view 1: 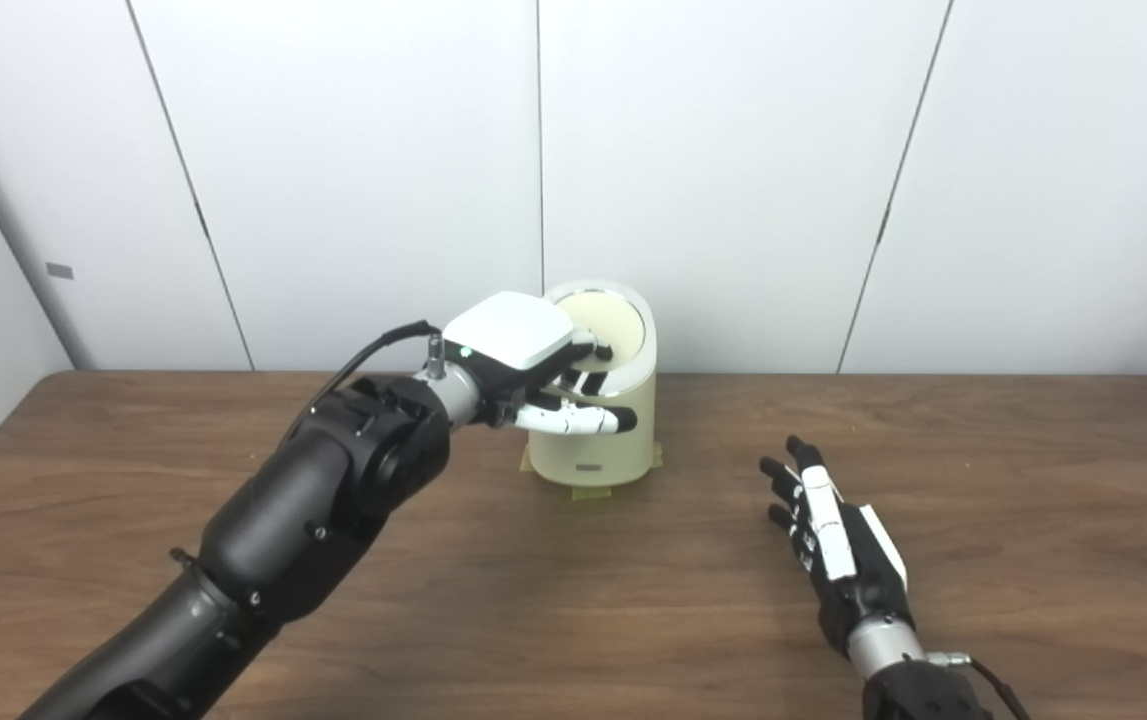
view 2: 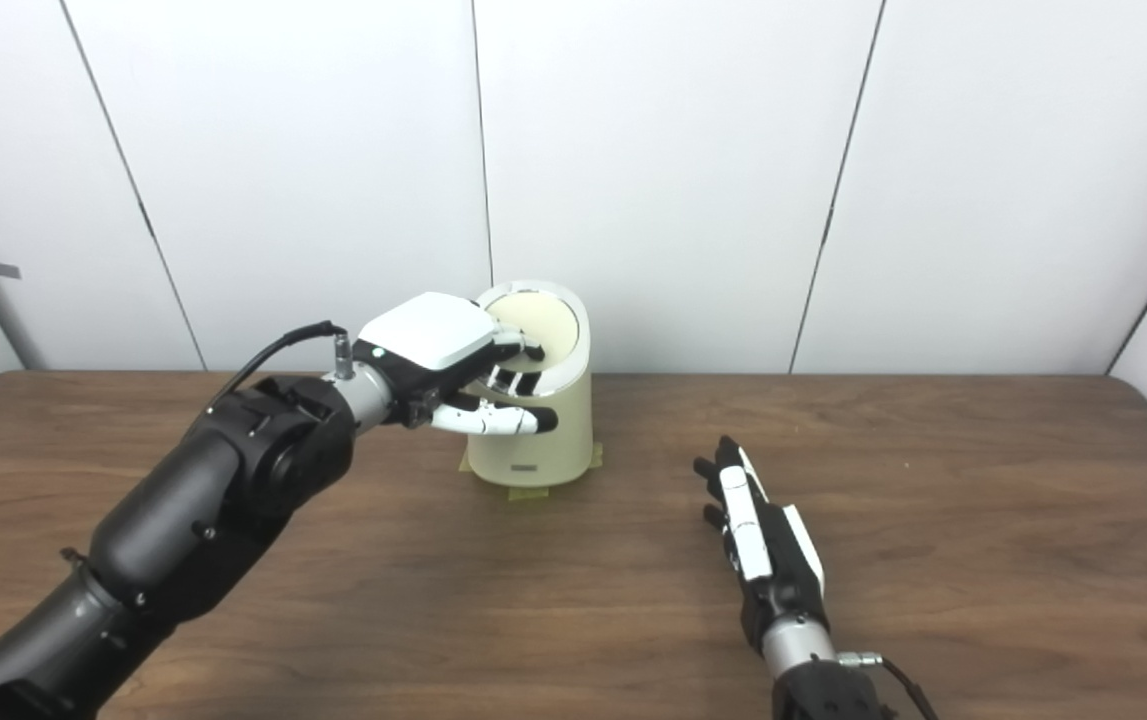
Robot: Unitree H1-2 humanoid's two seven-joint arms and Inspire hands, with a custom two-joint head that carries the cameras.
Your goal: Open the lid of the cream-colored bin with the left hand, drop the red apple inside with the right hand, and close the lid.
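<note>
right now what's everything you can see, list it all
bin: one, cream-coloured, upright at the table's far edge near the wall, standing on a small yellowish patch
lid: one, cream with a pale rim, on top of the bin; whether fully shut I cannot tell
table: one, dark brown wood
wall panels: white, behind the table
apple: none in view
left hand: one, black and white, at the bin's rim, fingers on the lid's near edge
right hand: one, black and white, open, low over the table to the right of the bin
</note>
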